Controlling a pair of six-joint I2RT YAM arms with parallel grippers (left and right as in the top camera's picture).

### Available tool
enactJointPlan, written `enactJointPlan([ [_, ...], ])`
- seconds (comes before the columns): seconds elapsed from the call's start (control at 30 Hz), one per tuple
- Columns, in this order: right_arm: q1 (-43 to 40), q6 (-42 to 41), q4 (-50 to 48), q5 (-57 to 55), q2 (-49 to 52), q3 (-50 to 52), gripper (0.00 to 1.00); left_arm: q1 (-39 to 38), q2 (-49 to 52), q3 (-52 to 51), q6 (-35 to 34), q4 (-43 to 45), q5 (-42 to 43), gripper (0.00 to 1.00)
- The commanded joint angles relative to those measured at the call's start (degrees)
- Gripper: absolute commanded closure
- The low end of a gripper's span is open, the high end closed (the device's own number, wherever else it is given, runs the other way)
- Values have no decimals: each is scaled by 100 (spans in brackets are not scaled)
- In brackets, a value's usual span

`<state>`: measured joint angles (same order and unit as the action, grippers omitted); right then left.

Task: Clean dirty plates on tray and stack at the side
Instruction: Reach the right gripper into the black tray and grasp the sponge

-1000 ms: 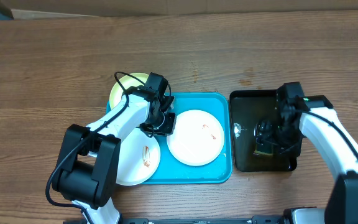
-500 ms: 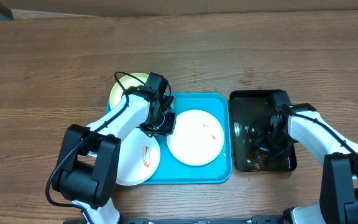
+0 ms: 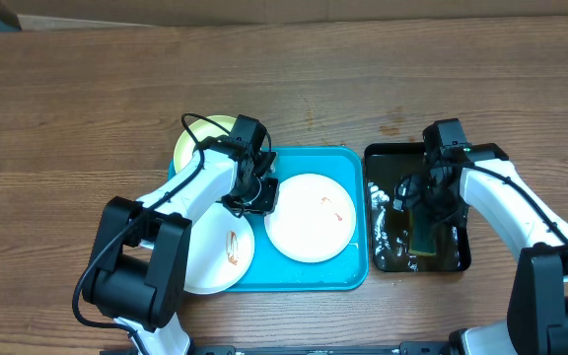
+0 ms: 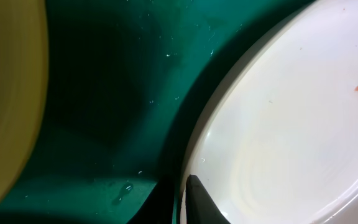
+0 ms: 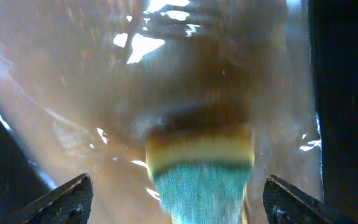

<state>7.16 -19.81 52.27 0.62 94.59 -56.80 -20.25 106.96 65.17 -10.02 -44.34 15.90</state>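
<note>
Hiding green plate [image 3: 197, 144] partly, left claw [image 3: 252, 193]

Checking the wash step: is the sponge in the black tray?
In; the sponge lies within the black tray rim, in brownish liquid.

A turquoise tray [image 3: 348, 166] with a raised rim lies flat at mid-width of the worktop, toward its near edge. One white plate [image 3: 310, 218], red-brown smeared, lies flat in the tray's right half. A second white plate [image 3: 223, 258], also smeared, overhangs its near-left corner. A lime-green plate [image 3: 197, 146] overlaps its far-left corner.
</note>
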Motion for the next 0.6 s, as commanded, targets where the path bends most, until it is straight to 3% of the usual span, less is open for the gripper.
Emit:
enactJointPlan([
  [0.0,2,-4,-238,-210,0,365,13,-44,94,-35,85,-20,42,89],
  [0.07,2,-39,-527,-208,0,590,15,-46,94,-35,83,-22,44,89],
  [0.1,2,-33,-686,-212,0,673,25,-44,94,-35,83,-20,44,89],
  [0.13,2,-33,-787,-212,0,713,45,-46,94,-35,83,-20,46,89],
  [0.17,2,-35,-846,-208,0,721,79,-44,94,-35,83,-20,46,89],
  [0.2,0,-35,-876,-205,0,715,96,-46,94,-35,83,-20,46,89],
  [0.23,2,-33,-874,-205,-2,688,96,-44,94,-35,83,-22,44,89],
  [0.3,0,31,-822,-203,-2,573,91,-44,94,-35,85,-20,42,88],
  [0.33,0,35,-728,-205,-2,474,62,-44,94,-35,83,-20,42,86],
  [0.37,-4,33,-601,-203,-4,365,25,-44,94,-35,83,-20,42,84],
  [0.4,-9,33,-402,-205,-4,227,16,-44,94,-35,83,-20,44,83],
  [0.57,-9,20,444,-184,-4,-35,13,-44,94,-35,85,-20,39,81],
])
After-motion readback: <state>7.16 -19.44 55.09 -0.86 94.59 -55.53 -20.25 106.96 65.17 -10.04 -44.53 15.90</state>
